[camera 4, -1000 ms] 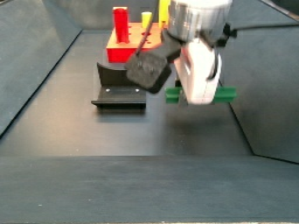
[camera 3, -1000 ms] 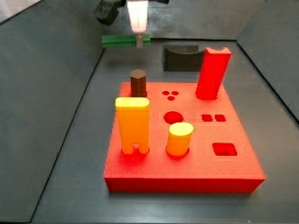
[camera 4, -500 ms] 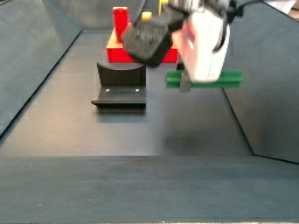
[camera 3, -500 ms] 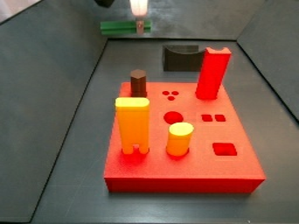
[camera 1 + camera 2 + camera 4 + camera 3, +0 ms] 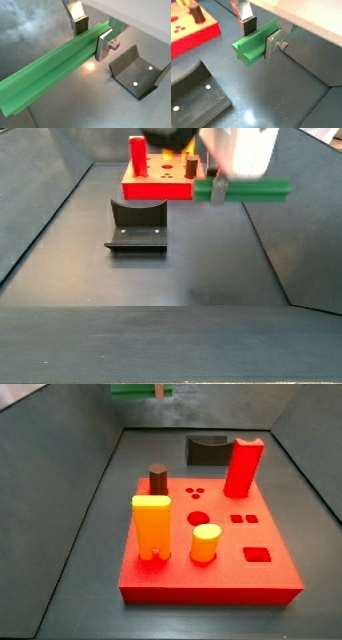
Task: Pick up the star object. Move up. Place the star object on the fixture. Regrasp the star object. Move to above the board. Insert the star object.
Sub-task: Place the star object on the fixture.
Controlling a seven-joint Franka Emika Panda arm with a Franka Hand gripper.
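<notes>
My gripper (image 5: 93, 35) is shut on the star object (image 5: 57, 72), a long green bar held level; its star-shaped end shows in a wrist view (image 5: 248, 48). In both side views the bar hangs high above the floor, near the top edge (image 5: 134, 390) and to one side of the fixture (image 5: 242, 190). The gripper also shows in a side view (image 5: 230, 173). The fixture (image 5: 136, 226), a dark L-shaped bracket, stands on the floor below and to the side of the bar, and shows in both wrist views (image 5: 137, 75) (image 5: 194, 97). The red board (image 5: 214, 549) lies beyond it.
The board carries a tall red peg (image 5: 245, 468), a yellow-orange peg (image 5: 151, 527), a short yellow cylinder (image 5: 205, 543) and a brown cylinder (image 5: 158, 480). Dark sloping walls (image 5: 67, 454) enclose the floor on both sides.
My gripper has risen with the star object still in it, from just above the floor to near the top of both side views. Nothing else moved.
</notes>
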